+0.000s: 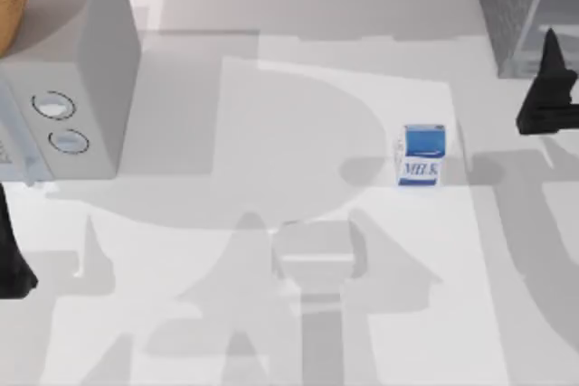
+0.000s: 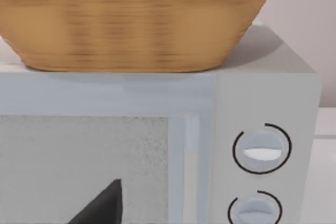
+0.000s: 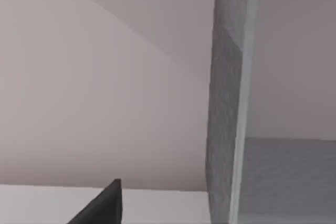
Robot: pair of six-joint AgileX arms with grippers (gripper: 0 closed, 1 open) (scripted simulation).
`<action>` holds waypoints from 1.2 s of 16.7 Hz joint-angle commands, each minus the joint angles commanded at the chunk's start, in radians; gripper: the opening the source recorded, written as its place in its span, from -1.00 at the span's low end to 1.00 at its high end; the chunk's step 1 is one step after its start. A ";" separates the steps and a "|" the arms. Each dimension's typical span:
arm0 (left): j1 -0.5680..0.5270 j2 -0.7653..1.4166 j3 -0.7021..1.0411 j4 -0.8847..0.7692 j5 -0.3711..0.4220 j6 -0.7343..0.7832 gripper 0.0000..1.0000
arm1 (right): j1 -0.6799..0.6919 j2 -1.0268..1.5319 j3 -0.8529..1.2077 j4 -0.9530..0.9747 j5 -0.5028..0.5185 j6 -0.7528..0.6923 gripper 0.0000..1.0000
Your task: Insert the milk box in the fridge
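Right tool (image 1: 549, 97) near fridge (image 1: 520, 6), finger state unclear; left tool (image 1: 11, 259) parked at left edge. Milk box (image 1: 422, 155) upright on worktop (image 1: 271, 332), untouched. Grasp and insertion all pending.

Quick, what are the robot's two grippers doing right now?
Left gripper: by the table's left edge, cannot be told.
Right gripper: near the fridge, cannot be told; milk box sits untouched.

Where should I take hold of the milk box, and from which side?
Probably by the milk box body's two flat side faces, coming in level from the front. It stands upright on the table. The right tool is nearest.
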 joint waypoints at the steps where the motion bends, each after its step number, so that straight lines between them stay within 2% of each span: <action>1: 0.000 0.000 0.000 0.000 0.000 0.000 1.00 | 0.029 0.105 0.027 0.078 0.031 0.001 1.00; 7: 0.000 0.000 0.000 0.000 0.000 0.000 1.00 | 0.189 0.704 0.175 0.510 0.213 0.011 1.00; 12: 0.000 0.000 0.000 0.000 0.000 0.000 1.00 | 0.289 1.087 0.260 0.776 0.335 0.025 1.00; 16: 0.000 0.000 0.000 0.000 0.000 0.000 1.00 | 0.333 1.255 0.295 0.889 0.389 0.034 1.00; 20: 0.000 0.000 0.000 0.000 0.000 0.000 1.00 | 0.339 1.278 0.300 0.905 0.397 0.036 1.00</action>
